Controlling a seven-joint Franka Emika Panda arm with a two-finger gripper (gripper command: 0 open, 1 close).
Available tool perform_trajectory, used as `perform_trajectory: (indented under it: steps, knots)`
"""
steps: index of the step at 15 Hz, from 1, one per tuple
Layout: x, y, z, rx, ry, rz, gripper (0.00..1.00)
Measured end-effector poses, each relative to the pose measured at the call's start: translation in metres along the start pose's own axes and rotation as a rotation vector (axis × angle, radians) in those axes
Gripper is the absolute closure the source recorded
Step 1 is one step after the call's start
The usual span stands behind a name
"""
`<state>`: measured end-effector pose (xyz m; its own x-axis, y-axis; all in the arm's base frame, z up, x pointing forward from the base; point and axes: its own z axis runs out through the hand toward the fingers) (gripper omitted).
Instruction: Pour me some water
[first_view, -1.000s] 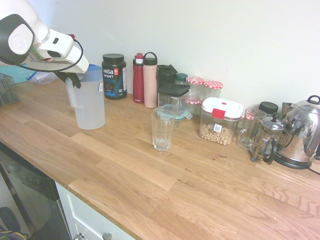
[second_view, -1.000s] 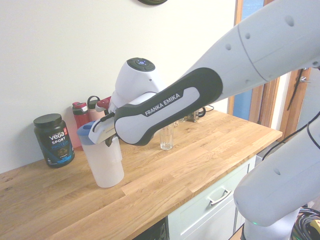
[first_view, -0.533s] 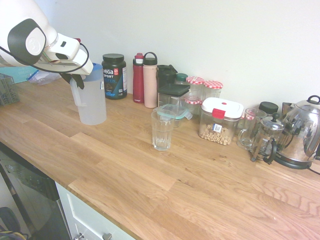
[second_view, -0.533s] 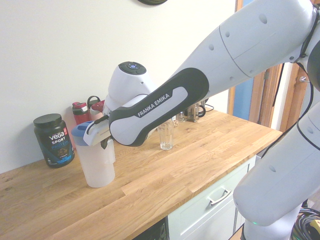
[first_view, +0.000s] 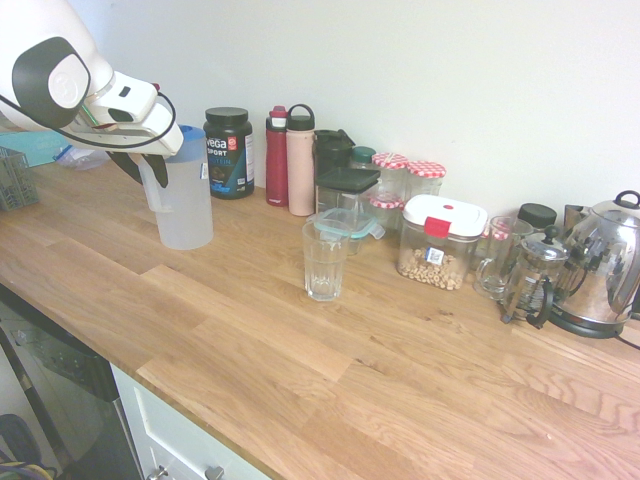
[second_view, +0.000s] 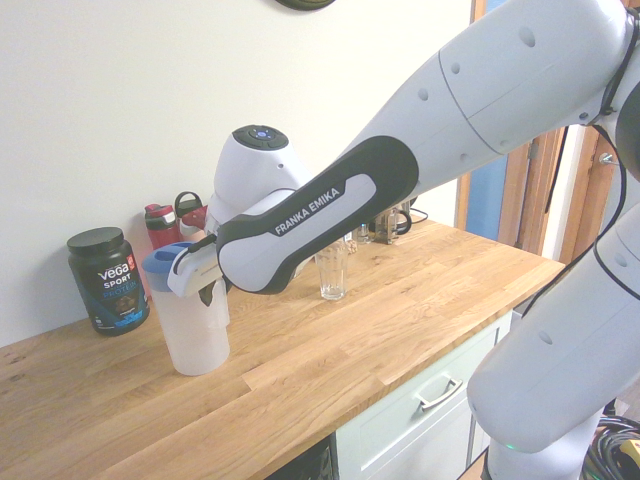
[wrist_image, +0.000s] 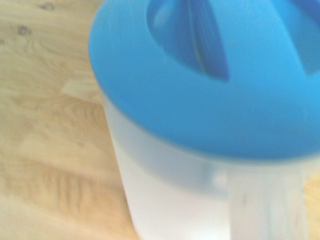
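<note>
The white arm (second_view: 400, 150) fills the upper right of the second exterior view, a thick rounded shell with a glossy black band along the forearm, slanting down toward the left centre; in the first exterior view it enters at the upper left. Its wrist tips the gripper (first_view: 140, 165) steeply downward over the jug's handle side. Dark fingers (first_view: 152, 165) show on either side of the handle's top, but whether they clamp it or stand loose around it I cannot tell.

The worktop (first_view: 300, 350) is pale oiled wood in long planks, grain and knots plain, running across the whole lower frame.

The jug (first_view: 183, 200) stands upright on the worktop at the upper left of the first exterior view. It is a tall, frosted, translucent plastic cylinder with a strap handle and a smooth round blue lid (wrist_image: 200, 80), which has a sunken opening in the wrist view.

The glass (first_view: 325, 260), clear and faceted, stands near the frame's centre, well apart from the jug.

A row of tubs, bottles and jars (first_view: 300, 165) lines the wall, ending at a shiny steel kettle (first_view: 605, 270) at far right.
</note>
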<state>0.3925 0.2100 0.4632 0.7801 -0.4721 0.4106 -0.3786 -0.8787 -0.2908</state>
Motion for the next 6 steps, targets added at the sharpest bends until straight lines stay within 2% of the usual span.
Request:
perform_trajectory:
  steps: [4,6]
  knots:
    - [-0.013,0.007,-0.023,-0.161,-0.152,-0.046,0.00]
    - [-0.018,0.020,-0.033,-0.209,-0.287,-0.085,0.00]
